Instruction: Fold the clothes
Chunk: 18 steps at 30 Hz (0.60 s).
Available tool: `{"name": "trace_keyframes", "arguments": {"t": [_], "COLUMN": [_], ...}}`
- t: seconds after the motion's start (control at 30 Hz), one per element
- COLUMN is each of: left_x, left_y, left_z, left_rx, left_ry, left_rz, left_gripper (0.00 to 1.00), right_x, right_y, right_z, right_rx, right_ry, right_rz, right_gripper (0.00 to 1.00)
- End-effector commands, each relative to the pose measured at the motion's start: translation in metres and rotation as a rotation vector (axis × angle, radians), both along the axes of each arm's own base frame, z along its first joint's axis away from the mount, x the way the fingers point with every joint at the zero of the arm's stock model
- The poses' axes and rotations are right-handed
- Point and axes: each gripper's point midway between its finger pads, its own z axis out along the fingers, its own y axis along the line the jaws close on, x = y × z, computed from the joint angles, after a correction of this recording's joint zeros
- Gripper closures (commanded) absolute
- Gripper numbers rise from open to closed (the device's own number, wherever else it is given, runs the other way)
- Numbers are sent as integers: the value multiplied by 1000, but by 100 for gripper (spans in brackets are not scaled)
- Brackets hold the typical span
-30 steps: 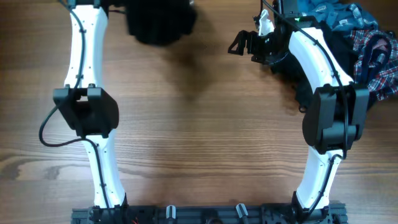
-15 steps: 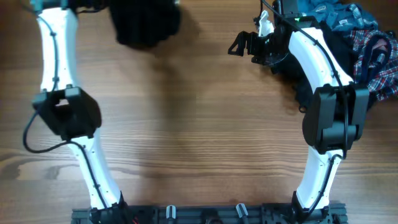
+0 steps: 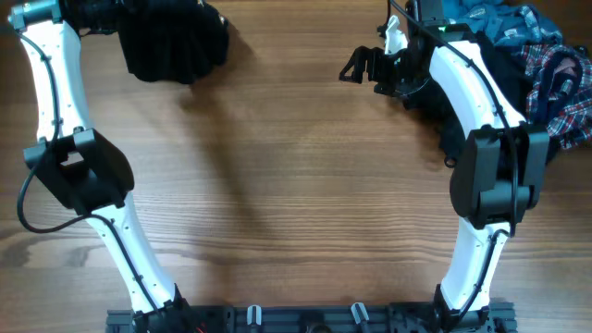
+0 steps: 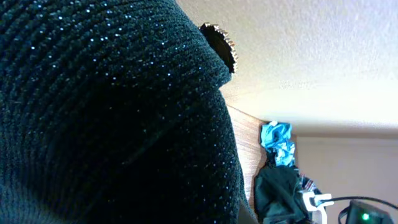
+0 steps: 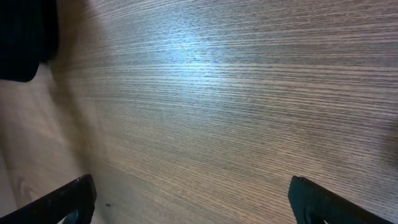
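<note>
While overhead the left gripper (image 3: pixel 118 17) clamps the black garment (image 3: pixel 176 42) upper left, its wrist view alone shows knit; the right gripper (image 3: pixel 353 65) gapes.

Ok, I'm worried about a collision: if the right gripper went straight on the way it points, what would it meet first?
Most likely just bare table: the open right gripper faces left over wood. The black garment sits off to one side; depth is unclear.

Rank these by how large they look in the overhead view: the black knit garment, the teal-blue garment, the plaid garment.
1. black knit garment: largest, though it seems lifted off the table and nearer the camera.
2 and 3. teal-blue garment and plaid garment: these look alike in size. Both are partly hidden or cut off, so they are left unranked.
</note>
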Motion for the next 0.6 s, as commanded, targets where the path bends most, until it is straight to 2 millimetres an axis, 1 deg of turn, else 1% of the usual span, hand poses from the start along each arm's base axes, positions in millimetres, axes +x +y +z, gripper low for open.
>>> {"name": "trace_keyframes", "arguments": {"t": [0.0, 0.1, 0.17, 0.23, 0.33, 0.43, 0.57], "left_x": [-14, -21, -28, -33, -40, -46, -54], "left_y": [-10, 1, 13, 30, 67, 94, 125], "left_z": [47, 40, 32, 22, 5, -3, -11], "left_rx": [42, 77, 108, 150, 231, 281, 342], "left_ry": [-142, -136, -112, -75, 11, 58, 103], "left_rz": [-90, -106, -97, -67, 34, 103, 180], "left_gripper": [96, 96, 96, 96, 96, 96, 96], "right_x": [-3, -3, -3, -2, -2, -2, -1], "right_y": [5, 5, 5, 5, 5, 5, 5], "right_z": [1, 1, 1, 1, 1, 1, 2], "right_rx": [15, 14, 15, 15, 15, 15, 16], "right_ry": [6, 7, 4, 1, -1, -2, -5], "right_rz": [13, 13, 13, 13, 13, 13, 13], "right_gripper": [0, 0, 0, 0, 0, 0, 0]}}
